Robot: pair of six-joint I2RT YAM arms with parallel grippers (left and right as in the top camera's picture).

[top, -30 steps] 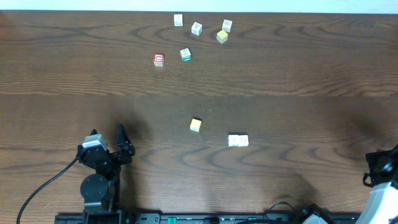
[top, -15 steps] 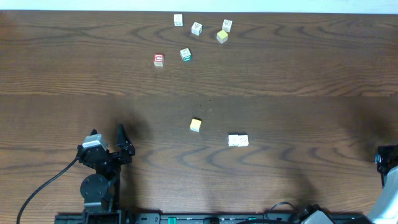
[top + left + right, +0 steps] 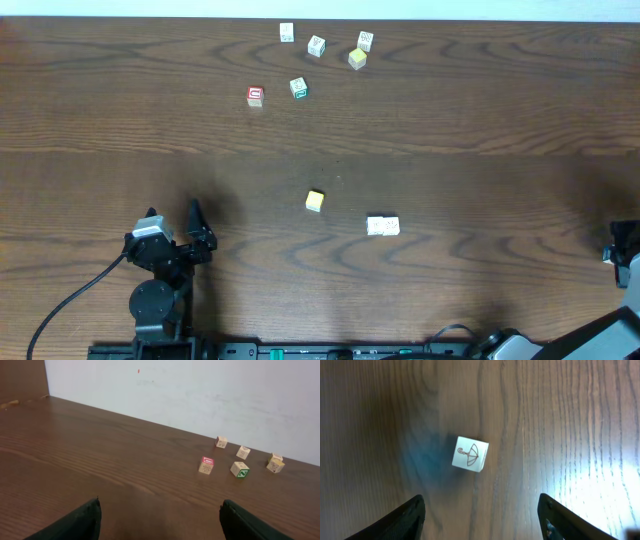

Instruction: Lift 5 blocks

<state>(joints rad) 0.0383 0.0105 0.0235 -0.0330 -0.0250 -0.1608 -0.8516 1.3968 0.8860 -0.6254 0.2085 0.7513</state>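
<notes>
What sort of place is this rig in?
Probably a lab or test bench, not a home: a bare dark wood-grain table, a plain white wall behind it, small wooden alphabet cubes scattered about, and a black robot arm at its edge.

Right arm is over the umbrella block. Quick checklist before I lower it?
1. Right tool open and empty: ok.
2. Umbrella block lying free on the table, nothing beside it: ok.
3. Umbrella block within the span of the fingers: ok, slightly left of centre in the wrist view.
4. Height above the block: cannot tell.
5. Left tool open and empty: ok.
6. Whitish pair separated for single picks: not ok, they touch.
</notes>
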